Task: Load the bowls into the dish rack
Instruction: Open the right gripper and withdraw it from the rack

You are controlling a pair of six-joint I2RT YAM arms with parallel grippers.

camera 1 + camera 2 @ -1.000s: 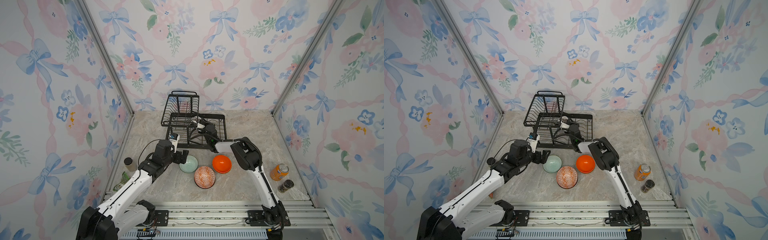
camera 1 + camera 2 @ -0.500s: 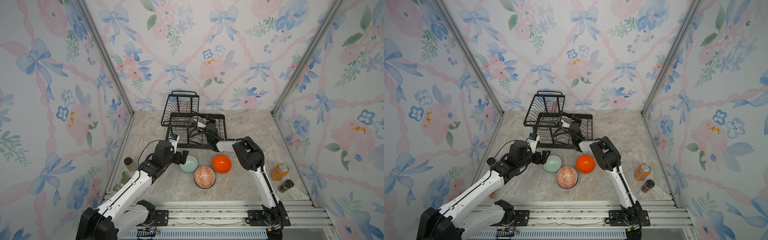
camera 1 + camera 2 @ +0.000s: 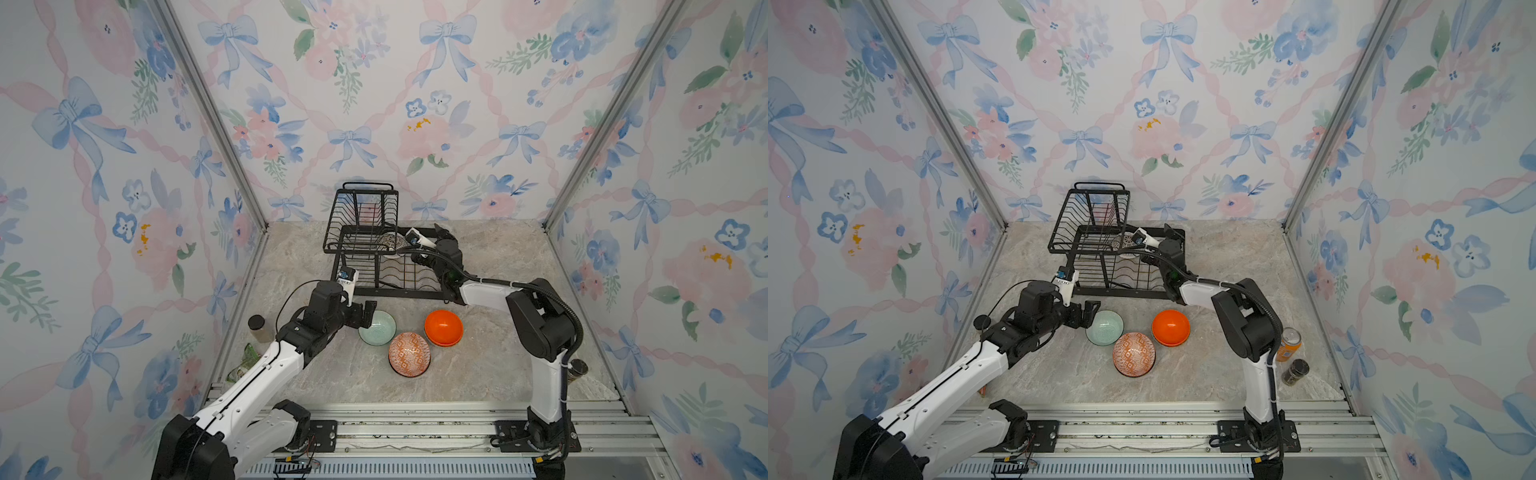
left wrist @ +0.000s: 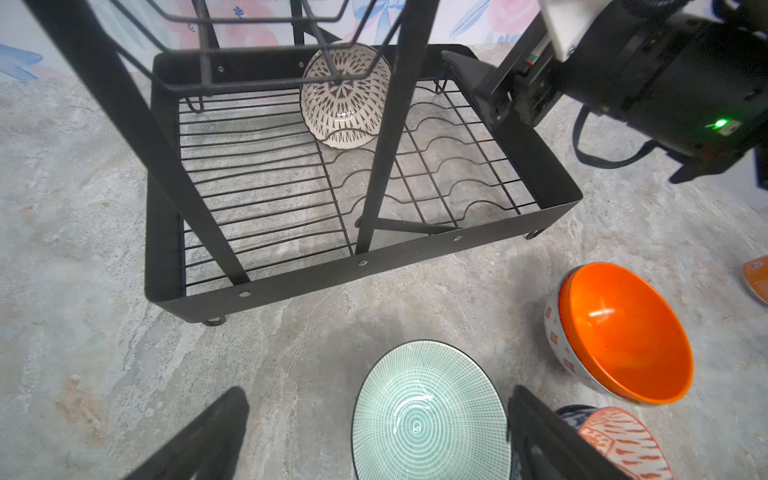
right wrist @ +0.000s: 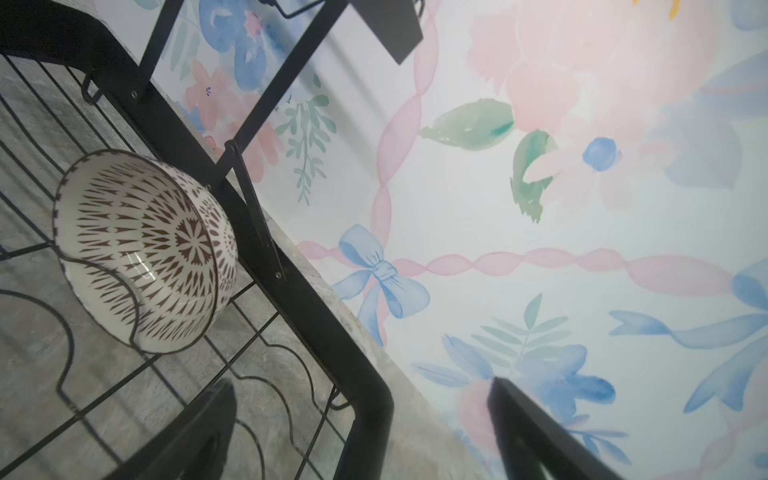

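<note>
Since 1 second ago my right jaws have sprung wide and let go: the white-black bowl (image 5: 141, 249) now leans on edge at the far side of the dish rack (image 4: 374, 266), a wavy wire likely holding it tilted. My left jaws stand wide over the green bowl (image 4: 428, 415) on the table (image 3: 478, 374), by the rack's front edge. No writing readable.

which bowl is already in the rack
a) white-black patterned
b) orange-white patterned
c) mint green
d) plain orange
a: the white-black bowl stands tilted on the wires of the rack's lower tray, and no other bowl is inside it.
</note>
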